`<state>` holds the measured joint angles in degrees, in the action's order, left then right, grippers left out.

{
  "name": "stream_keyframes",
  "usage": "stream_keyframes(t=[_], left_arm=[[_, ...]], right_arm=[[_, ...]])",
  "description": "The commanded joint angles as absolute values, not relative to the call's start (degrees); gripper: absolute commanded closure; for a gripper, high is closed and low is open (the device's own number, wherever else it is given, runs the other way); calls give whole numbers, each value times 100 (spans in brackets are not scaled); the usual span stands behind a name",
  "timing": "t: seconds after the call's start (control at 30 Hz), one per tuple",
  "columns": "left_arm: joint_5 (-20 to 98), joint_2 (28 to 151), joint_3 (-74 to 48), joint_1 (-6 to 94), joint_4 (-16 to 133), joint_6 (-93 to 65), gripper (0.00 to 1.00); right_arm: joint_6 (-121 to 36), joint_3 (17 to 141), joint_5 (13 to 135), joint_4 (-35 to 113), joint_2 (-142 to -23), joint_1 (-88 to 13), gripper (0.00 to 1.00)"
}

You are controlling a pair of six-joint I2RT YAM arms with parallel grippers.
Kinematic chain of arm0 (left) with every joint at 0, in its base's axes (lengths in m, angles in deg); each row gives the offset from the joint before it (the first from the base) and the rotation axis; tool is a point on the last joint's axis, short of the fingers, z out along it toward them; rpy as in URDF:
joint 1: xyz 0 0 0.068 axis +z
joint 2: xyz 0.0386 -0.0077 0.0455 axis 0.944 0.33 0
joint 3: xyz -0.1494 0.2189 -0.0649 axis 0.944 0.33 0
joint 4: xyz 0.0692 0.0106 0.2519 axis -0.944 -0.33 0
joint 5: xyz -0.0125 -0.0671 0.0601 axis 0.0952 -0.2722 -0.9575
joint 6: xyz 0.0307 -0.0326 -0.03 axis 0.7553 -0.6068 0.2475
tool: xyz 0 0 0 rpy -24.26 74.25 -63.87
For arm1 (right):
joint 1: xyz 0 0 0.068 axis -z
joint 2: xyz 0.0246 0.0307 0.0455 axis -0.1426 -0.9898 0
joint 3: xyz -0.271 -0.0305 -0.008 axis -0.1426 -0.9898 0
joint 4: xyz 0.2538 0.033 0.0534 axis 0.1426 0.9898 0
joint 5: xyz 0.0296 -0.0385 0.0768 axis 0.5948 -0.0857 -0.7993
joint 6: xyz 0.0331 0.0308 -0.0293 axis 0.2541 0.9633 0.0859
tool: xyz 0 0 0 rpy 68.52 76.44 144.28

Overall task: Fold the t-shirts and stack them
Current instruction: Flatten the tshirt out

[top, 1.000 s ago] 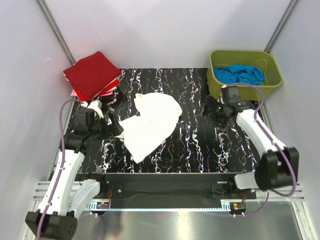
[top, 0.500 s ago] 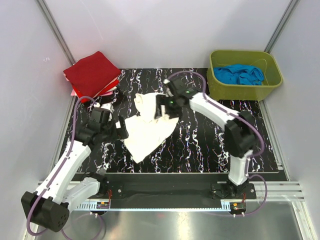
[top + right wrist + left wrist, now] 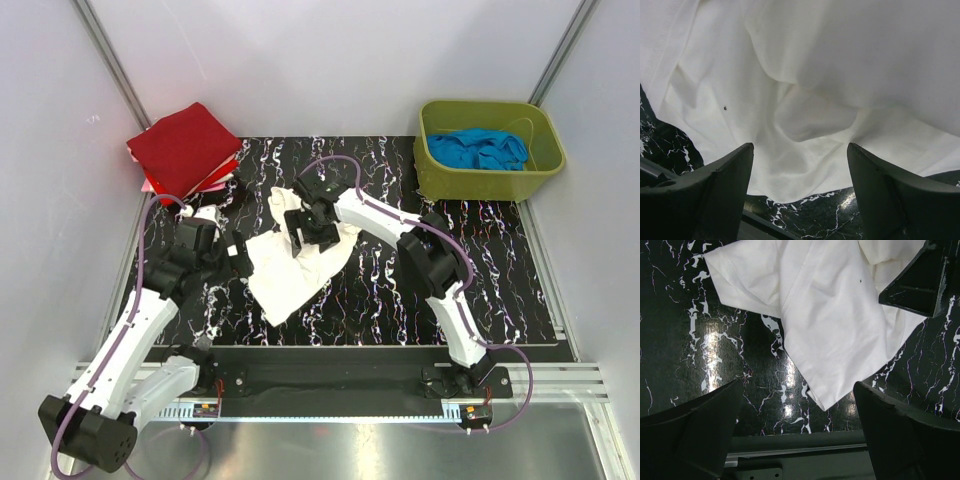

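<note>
A crumpled white t-shirt (image 3: 285, 275) (image 3: 830, 325) (image 3: 805, 75) lies in the middle of the black marbled table (image 3: 400, 290). Folded red t-shirts (image 3: 185, 145) are stacked at the back left, with a pink one (image 3: 150, 184) peeking out underneath. My left gripper (image 3: 240, 258) (image 3: 797, 386) is open, well above the table at the shirt's left edge, its jaws around the shirt's near corner. My right gripper (image 3: 303, 238) (image 3: 800, 146) hangs over the shirt's rumpled middle, jaws open, with cloth folds below and between them. Its dark body (image 3: 920, 280) shows in the left wrist view.
An olive-green bin (image 3: 540, 178) holding blue cloth (image 3: 483, 148) stands at the back right. White walls and metal posts close in the back and sides. The right arm stretches across the table's middle from its base at the near right.
The right arm swung from beside the green bin leftward across the table onto the white shirt. The left gripper barely moved.
</note>
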<state>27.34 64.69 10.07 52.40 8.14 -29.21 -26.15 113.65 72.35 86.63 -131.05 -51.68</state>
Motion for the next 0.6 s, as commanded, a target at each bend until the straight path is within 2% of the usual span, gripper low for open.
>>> stream_keyframes(t=[0.0, 0.23, 0.37, 0.5, 0.53, 0.57], left_arm=[[2601, 6362, 943, 5227, 936, -2950, 1], [2619, 6292, 952, 5227, 945, -2941, 1], [2628, 6275, 952, 5227, 945, -2941, 1], [2636, 6266, 952, 5227, 945, -2950, 1], [2636, 6266, 952, 5227, 954, -2941, 1], [2636, 6266, 952, 5227, 945, -2941, 1]], right_arm=[[-2689, 11508, 7572, 8709, -13005, -5179, 18], [-2733, 12253, 7659, 8849, -13392, -5170, 20], [-2812, 12703, 7835, 9113, -13760, -5170, 28], [-2847, 12896, 8002, 9280, -13911, -5170, 56], [-2874, 12897, 8011, 9289, -13919, -5170, 73], [-2874, 12862, 8011, 9307, -13902, -5170, 81]])
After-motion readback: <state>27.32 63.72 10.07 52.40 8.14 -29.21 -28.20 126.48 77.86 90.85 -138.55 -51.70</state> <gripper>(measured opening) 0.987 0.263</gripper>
